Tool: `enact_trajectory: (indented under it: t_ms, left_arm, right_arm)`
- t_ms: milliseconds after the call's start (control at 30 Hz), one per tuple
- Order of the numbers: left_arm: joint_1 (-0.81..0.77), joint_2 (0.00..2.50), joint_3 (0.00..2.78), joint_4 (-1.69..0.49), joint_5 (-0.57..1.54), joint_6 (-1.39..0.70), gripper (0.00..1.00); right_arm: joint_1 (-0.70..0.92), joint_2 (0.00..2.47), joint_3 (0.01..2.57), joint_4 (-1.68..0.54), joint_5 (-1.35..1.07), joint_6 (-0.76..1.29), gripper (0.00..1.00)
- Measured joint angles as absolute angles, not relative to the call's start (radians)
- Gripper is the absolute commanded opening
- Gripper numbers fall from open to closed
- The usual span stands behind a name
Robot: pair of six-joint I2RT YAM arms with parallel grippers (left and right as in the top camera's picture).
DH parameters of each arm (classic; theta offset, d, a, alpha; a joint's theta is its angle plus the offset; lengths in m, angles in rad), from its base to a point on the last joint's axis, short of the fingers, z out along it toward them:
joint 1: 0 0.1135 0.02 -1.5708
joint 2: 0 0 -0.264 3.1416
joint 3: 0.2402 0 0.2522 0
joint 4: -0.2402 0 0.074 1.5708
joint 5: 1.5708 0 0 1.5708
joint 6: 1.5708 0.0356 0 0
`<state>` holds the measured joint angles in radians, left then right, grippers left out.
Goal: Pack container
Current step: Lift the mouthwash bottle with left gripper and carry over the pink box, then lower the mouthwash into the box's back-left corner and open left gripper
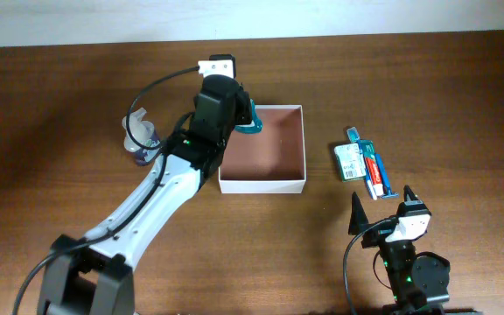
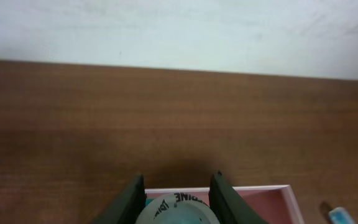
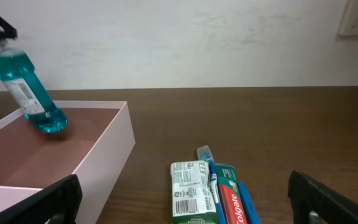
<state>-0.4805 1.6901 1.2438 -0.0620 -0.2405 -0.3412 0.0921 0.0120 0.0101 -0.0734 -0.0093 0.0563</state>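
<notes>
So far, one teal bottle (image 3: 33,93) is held tilted inside the container (image 1: 262,185), clamped by the left gripper (image 2: 176,193). Right of the container, toothpaste (image 1: 373,166) and a small box (image 1: 348,162) are not yet packed. The right gripper (image 1: 381,203) is spread wide, empty.

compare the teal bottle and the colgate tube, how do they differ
The teal bottle is tilted, base down inside the container, held by the left gripper; the Colgate tube lies flat on the table, untouched. The bottle is see-through teal, the tube red and green. Both are toiletries.
</notes>
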Motion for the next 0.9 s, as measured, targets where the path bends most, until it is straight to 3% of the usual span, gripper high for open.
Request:
enact_trajectory:
  t_ms: [900]
  left_arm:
    - [-0.482,1.819,1.244,-0.009,-0.282,-0.341,0.20]
  right_arm:
    - [0.092,0.012,0.010,-0.073,-0.009,0.056,0.99]
